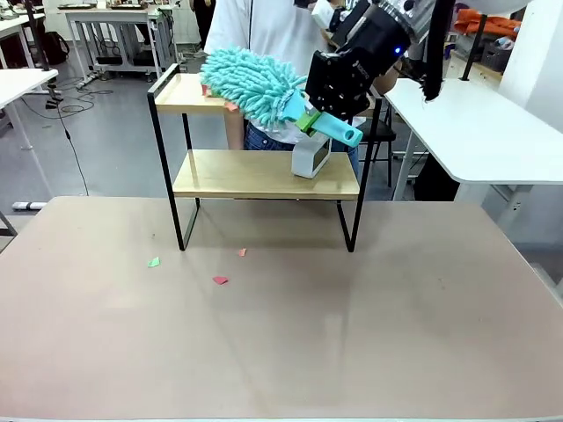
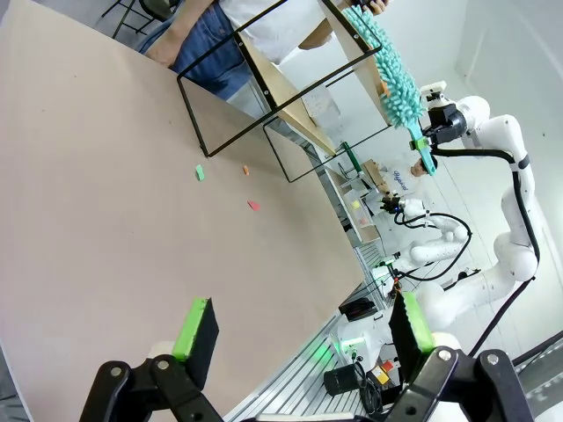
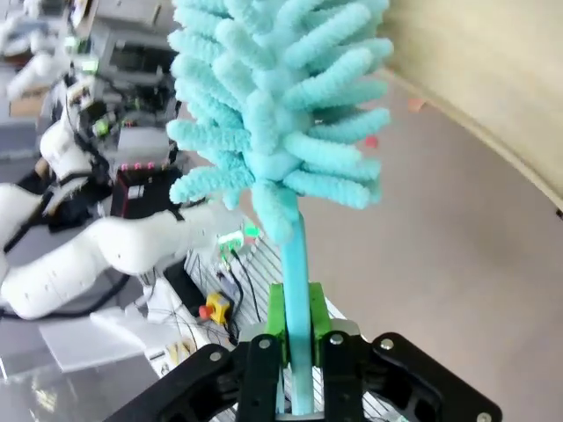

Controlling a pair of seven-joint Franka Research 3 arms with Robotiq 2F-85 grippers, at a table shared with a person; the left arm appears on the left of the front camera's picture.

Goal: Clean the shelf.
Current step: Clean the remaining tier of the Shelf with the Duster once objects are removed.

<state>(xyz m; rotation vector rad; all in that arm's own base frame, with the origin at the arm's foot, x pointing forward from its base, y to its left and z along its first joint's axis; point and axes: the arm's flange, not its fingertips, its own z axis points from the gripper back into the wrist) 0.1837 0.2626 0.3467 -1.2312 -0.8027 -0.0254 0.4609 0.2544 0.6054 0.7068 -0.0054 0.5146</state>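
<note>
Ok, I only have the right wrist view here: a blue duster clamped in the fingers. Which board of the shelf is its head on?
Observer: The top board of the shelf. The duster head lies over its middle, held by the right gripper.
Operator: Anything on the lower board?
Observer: One small white box, near its right end.
Operator: And the left arm?
Observer: The left gripper hangs over the table, fingers open, holding nothing.
</note>
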